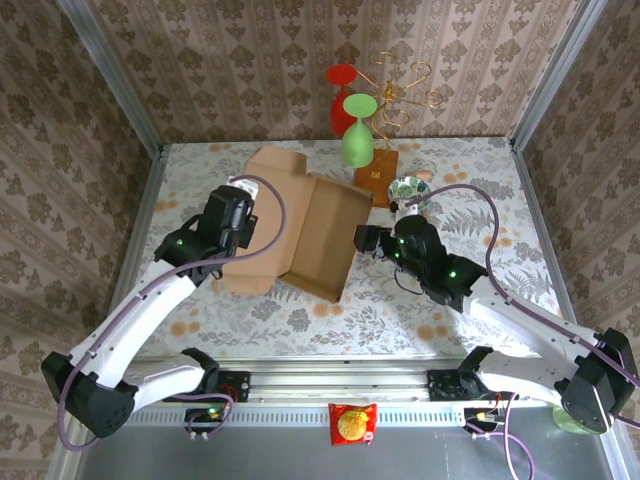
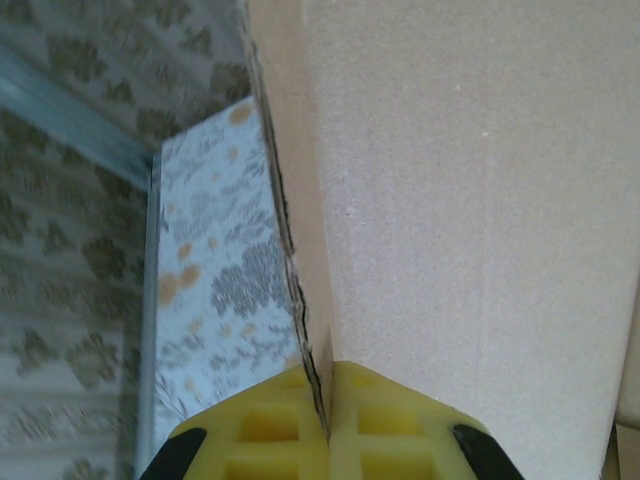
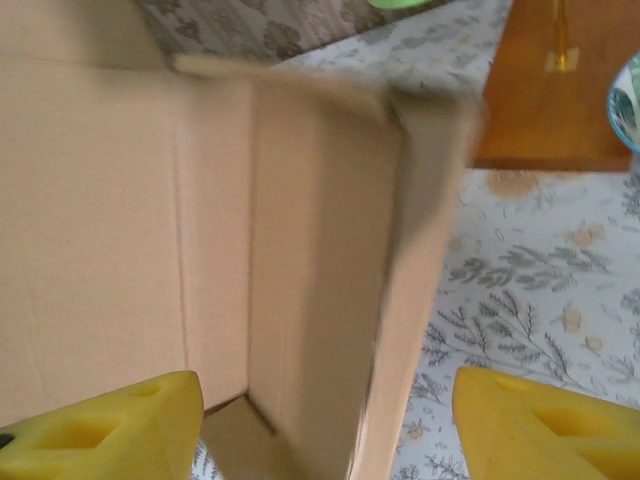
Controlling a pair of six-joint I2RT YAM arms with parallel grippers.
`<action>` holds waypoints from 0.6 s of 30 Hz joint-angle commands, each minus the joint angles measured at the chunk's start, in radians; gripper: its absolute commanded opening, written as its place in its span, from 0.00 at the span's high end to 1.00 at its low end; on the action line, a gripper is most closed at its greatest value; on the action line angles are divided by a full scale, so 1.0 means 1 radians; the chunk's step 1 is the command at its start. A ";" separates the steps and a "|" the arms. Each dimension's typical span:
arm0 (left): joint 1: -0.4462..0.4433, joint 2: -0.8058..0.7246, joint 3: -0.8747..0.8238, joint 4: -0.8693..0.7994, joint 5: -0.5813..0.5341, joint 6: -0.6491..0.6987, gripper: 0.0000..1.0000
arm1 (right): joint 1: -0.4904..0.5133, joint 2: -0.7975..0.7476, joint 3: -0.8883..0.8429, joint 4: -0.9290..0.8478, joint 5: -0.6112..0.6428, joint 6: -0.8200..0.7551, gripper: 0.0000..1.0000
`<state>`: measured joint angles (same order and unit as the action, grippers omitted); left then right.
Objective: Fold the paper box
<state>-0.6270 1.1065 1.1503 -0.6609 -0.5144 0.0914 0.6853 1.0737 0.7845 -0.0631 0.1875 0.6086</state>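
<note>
Paper box (image 1: pixel 322 228) is held half-folded above the surface (image 1: pixel 300 312); left tool (image 2: pixel 328 415) pinches its flap edge, right tool (image 3: pixel 325 425) spread just before an upright wall.

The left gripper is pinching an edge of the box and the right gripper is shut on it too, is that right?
No. The left gripper does pinch the box edge, but the right gripper is open, fingers spread around a box wall, as the right wrist view shows.

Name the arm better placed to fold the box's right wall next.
Right. The right gripper is open at that raised wall of the paper box, fingers either side; the left gripper is clamped on the opposite edge, likely steadying it.
</note>
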 commanded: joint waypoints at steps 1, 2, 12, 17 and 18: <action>-0.013 0.053 0.083 -0.044 0.072 0.307 1.00 | -0.008 -0.065 -0.066 0.243 -0.045 -0.278 0.34; -0.020 0.080 0.110 -0.068 0.077 0.339 1.00 | -0.012 -0.072 -0.090 0.308 -0.067 -0.350 0.34; -0.133 0.208 0.184 -0.022 0.005 0.581 1.00 | -0.165 0.122 -0.039 0.548 -0.394 -0.785 0.26; -0.157 0.257 0.216 0.008 0.019 0.675 1.00 | -0.204 0.241 0.031 0.543 -0.471 -0.855 0.22; -0.157 0.266 0.226 0.006 0.022 0.681 1.00 | -0.210 0.254 0.043 0.535 -0.474 -0.855 0.21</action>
<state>-0.7807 1.3579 1.3235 -0.6830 -0.4858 0.6865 0.4900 1.3052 0.7715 0.4446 -0.1925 -0.1642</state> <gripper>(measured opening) 0.053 0.787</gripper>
